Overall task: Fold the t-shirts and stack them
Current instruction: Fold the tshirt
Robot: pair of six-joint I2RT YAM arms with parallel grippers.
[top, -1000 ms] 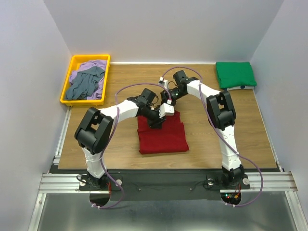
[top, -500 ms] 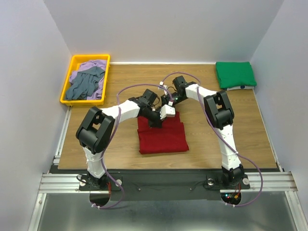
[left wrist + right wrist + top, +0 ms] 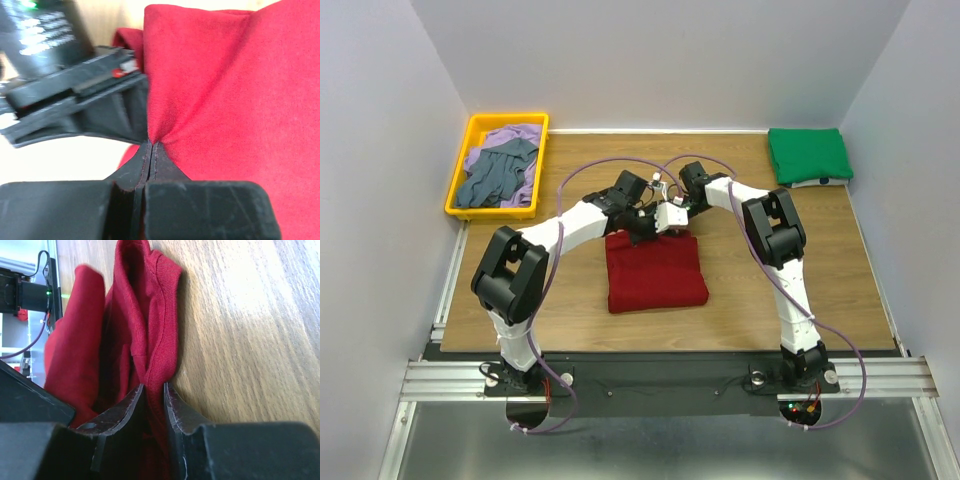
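Observation:
The dark red t-shirt [image 3: 655, 272] lies folded in the middle of the table. My left gripper [image 3: 642, 226] is shut on its far edge, the cloth pinched between the fingertips [image 3: 151, 145]. My right gripper [image 3: 667, 220] sits right beside it and is part open around a fold of the same shirt [image 3: 155, 340]. The bright green t-shirt [image 3: 808, 153] lies folded at the far right. The lavender-purple t-shirt [image 3: 508, 135] and the grey-blue t-shirt [image 3: 498, 175] lie crumpled in the yellow tray [image 3: 466, 140] at the far left.
A small white object [image 3: 817, 182] peeks out under the green shirt's near edge. Walls close the table on the left, back and right. The metal rail [image 3: 660, 375] with the arm bases runs along the near edge.
My left gripper has moved toward the far side with the red shirt's edge, and the shirt has shifted slightly away from the near edge.

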